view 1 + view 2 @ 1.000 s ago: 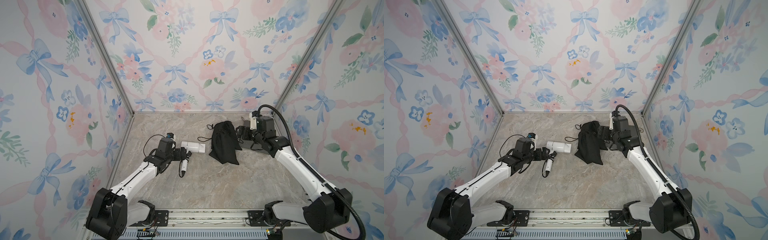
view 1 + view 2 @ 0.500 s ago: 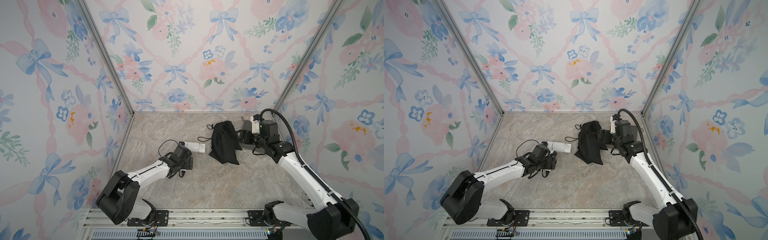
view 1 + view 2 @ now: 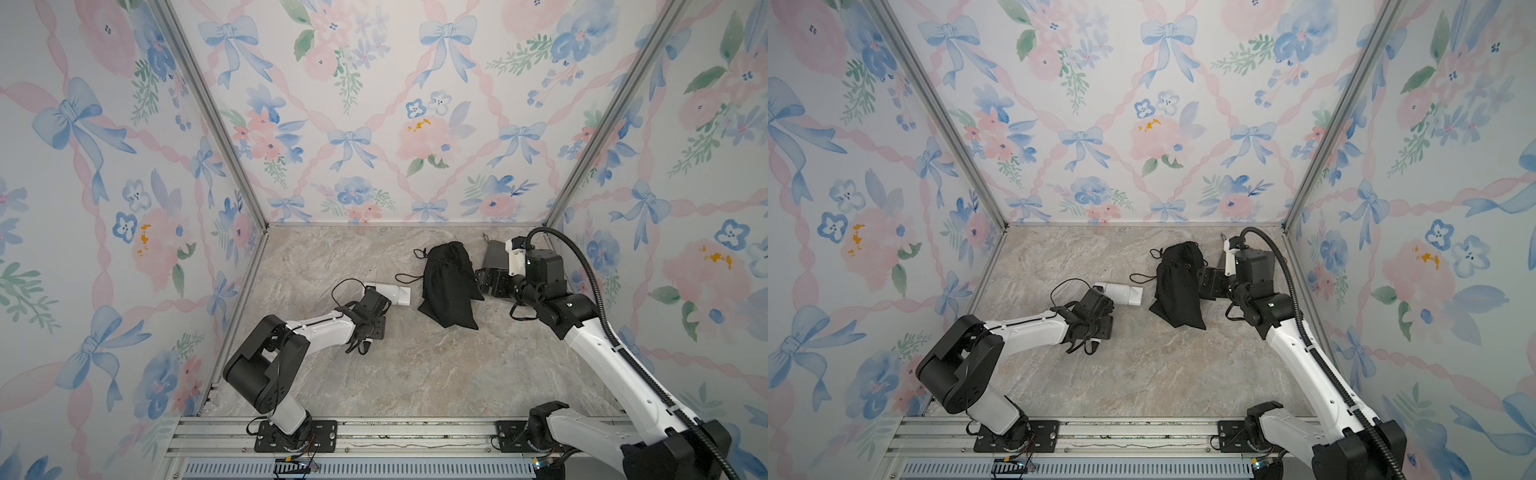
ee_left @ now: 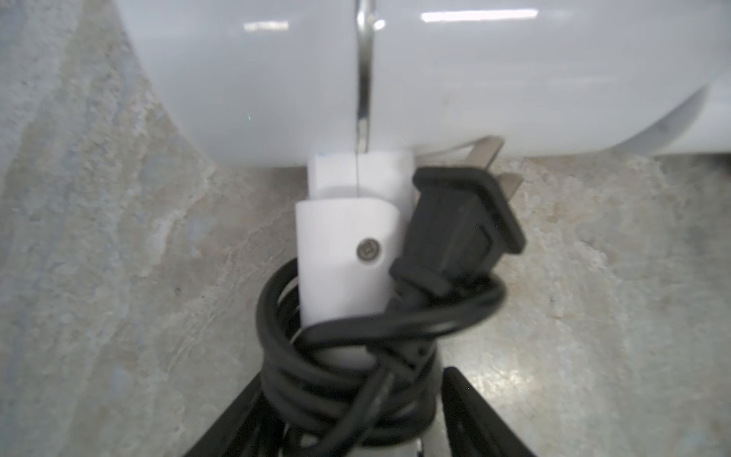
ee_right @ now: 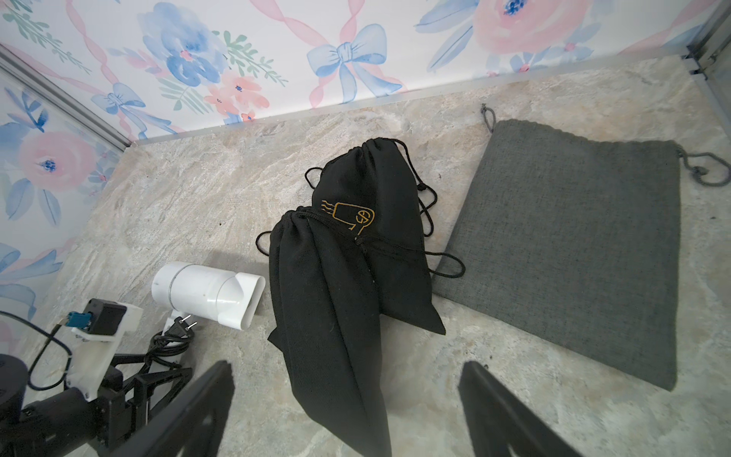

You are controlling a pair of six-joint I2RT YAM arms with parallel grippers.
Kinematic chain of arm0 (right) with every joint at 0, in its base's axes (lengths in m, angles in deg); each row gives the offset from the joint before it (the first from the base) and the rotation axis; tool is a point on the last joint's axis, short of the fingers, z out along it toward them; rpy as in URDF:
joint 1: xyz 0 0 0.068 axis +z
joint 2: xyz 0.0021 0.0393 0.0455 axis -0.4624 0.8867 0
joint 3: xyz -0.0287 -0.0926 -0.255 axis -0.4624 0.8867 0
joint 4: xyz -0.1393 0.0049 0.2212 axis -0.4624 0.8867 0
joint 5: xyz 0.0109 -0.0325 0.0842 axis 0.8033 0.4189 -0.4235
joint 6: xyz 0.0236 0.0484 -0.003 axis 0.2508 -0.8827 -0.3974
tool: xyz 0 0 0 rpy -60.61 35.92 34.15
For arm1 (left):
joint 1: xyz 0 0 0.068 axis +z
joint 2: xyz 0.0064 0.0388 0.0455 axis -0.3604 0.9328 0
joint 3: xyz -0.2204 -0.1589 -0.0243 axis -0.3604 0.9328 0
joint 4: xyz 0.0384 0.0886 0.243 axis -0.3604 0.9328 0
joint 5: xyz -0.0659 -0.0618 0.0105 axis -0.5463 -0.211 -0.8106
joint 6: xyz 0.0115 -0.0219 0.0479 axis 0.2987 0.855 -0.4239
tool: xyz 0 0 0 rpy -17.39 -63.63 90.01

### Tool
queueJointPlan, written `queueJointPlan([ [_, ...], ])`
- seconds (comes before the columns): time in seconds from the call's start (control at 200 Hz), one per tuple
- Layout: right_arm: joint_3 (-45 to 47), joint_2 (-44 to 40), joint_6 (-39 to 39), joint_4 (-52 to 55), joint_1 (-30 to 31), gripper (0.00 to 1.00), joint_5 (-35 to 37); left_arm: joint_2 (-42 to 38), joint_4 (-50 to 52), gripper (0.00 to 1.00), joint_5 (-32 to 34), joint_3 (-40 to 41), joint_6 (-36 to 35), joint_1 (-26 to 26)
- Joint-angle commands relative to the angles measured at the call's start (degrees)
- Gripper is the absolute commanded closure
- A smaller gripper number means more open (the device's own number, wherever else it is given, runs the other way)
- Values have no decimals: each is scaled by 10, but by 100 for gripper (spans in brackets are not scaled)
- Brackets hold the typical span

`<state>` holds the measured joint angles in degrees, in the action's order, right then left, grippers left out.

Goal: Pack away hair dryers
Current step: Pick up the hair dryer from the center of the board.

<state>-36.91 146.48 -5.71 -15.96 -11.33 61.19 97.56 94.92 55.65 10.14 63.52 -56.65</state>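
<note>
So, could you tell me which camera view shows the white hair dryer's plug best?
The left wrist view: the black plug sits close up, both prongs clear. The right wrist view shows it small and distant; in both top views it cannot be made out.

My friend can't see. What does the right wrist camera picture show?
Two black drawstring pouches lie overlapping on a marble table, below the open right gripper. A grey pouch lies on one side, a white hair dryer on the other, with the left gripper at its cord-wrapped handle.
</note>
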Motion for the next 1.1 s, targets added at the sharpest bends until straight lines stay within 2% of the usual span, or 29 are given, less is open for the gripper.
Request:
queueJointPlan([
  [0.0, 3, -9, 0, 20, -4, 8, 1, 6, 11, 47, -1, -11, -18, 6],
  [0.08, 1, -17, -1, 21, -4, 8, -1, -13, 13, 60, -1, -14, -34, 13],
  [0.285, -1, -21, -6, 18, -4, 8, -6, -70, 32, 73, -6, -36, -89, 17],
  [0.465, -3, -16, -8, 15, -4, 8, -27, -141, 47, 76, -12, -55, -153, 13],
  [0.645, -20, -20, 16, 23, -3, 6, -89, -214, 46, 78, -18, -61, -247, -9],
  [0.79, -44, -32, 49, 56, -2, 5, -131, -231, 43, 77, -3, -94, -318, -56],
  [0.955, -51, -58, 85, 67, -3, 1, -190, -214, 27, 77, 21, -140, -411, -142],
  [1.095, -71, -64, 104, 95, -13, 1, -251, -182, 22, 76, 29, -186, -445, -191],
])
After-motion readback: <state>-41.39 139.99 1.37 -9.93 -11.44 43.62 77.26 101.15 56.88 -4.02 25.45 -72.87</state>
